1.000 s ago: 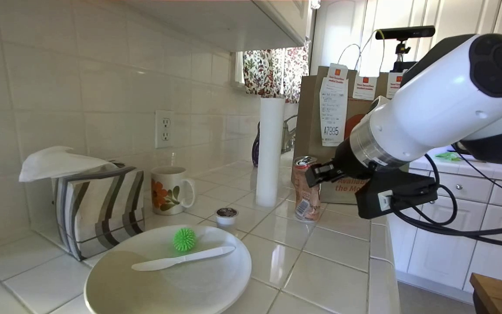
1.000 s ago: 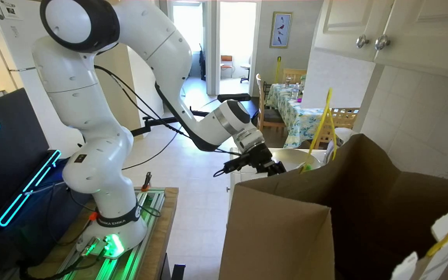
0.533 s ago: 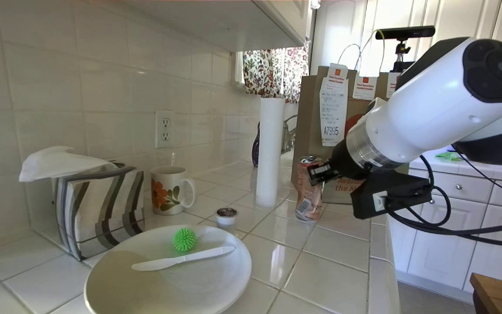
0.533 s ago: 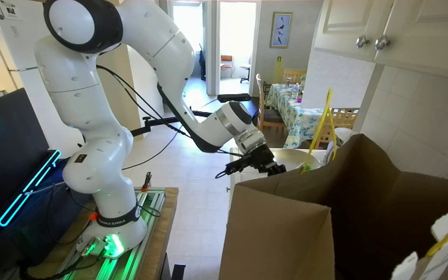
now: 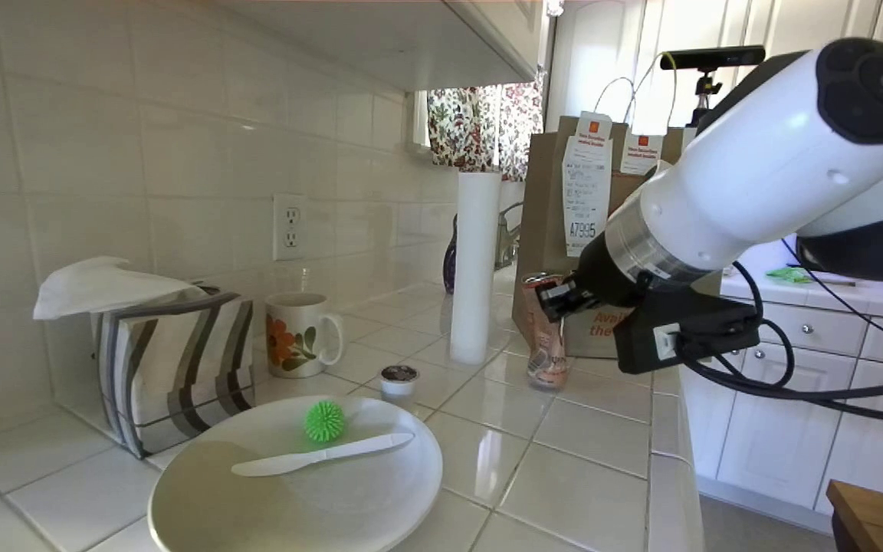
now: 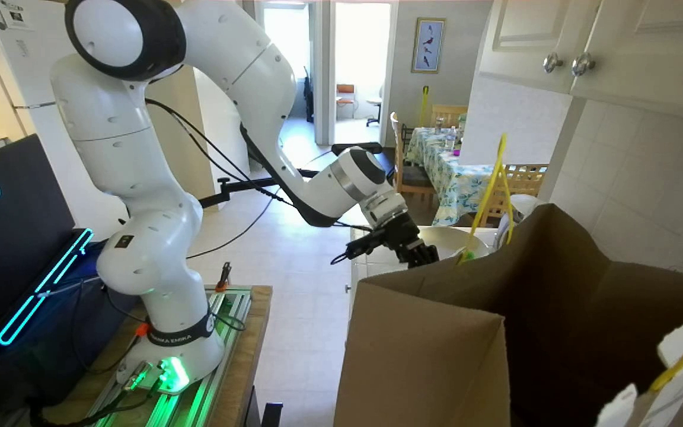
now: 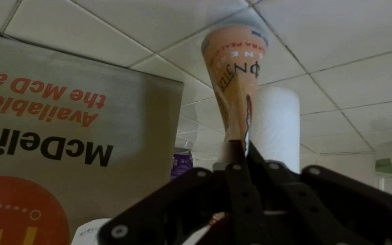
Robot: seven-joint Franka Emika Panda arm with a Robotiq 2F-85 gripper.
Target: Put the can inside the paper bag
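One pink can (image 5: 546, 351) is squeezed tight in your gripper (image 5: 556, 301) — its sides are pushed in. It leans a little in an exterior view, just in front of the brown paper bag (image 5: 539, 222) and near a tall white roll (image 5: 475, 268). Its bottom touches the counter (image 5: 595, 429) — but your green ball (image 5: 324, 421) and white knife (image 5: 323, 455) lie on the plate (image 5: 288, 514).

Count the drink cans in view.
1: the slim pale-pinkish metal can, pinched in the black hand beside the brown paper bag. Others could be hidden inside the bag, whose bottom doesn't show.
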